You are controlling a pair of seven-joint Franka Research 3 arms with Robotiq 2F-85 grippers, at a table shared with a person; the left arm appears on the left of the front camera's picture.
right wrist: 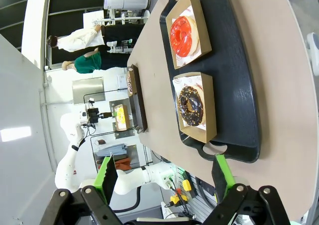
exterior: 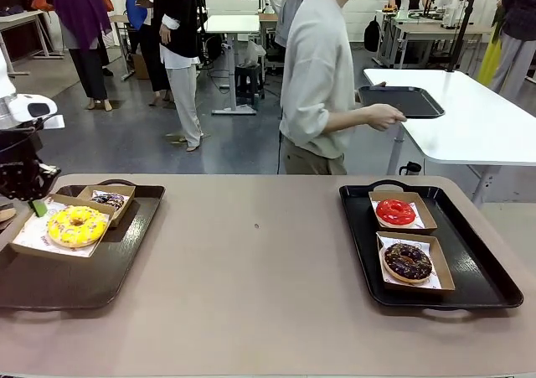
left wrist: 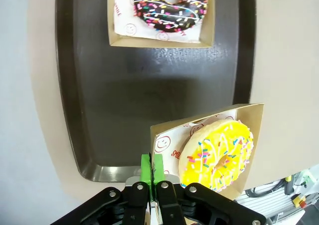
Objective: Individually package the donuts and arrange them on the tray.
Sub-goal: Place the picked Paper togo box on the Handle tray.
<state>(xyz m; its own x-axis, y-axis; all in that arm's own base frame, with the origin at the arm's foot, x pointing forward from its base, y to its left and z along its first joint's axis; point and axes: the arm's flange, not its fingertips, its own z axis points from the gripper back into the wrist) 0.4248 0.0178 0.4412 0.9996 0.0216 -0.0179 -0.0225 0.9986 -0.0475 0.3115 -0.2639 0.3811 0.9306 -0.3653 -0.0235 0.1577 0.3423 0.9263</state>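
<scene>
Above the left black tray [exterior: 50, 282] a yellow donut [exterior: 77, 225] lies in an open cardboard box [exterior: 33, 244]. My left gripper [exterior: 35, 204] is shut on that box's edge, green pads pinched on its paper-lined rim [left wrist: 152, 166], with the yellow donut [left wrist: 217, 152] beside the fingers. Behind it a chocolate sprinkled donut [exterior: 109, 200] [left wrist: 170, 5] sits in its own box. The right black tray [exterior: 477, 252] holds a red donut [exterior: 395, 212] [right wrist: 183, 33] and a dark purple sprinkled donut [exterior: 408, 261] [right wrist: 192, 105], each boxed. My right gripper [right wrist: 164, 175] hangs open off to the side of that tray [right wrist: 239, 85].
A person stands at the table's far side, one hand [exterior: 387, 116] on another black tray [exterior: 400, 101] lying on a white table [exterior: 477, 126]. The tan tabletop [exterior: 260, 261] between the two trays is bare. More people and tables stand farther back.
</scene>
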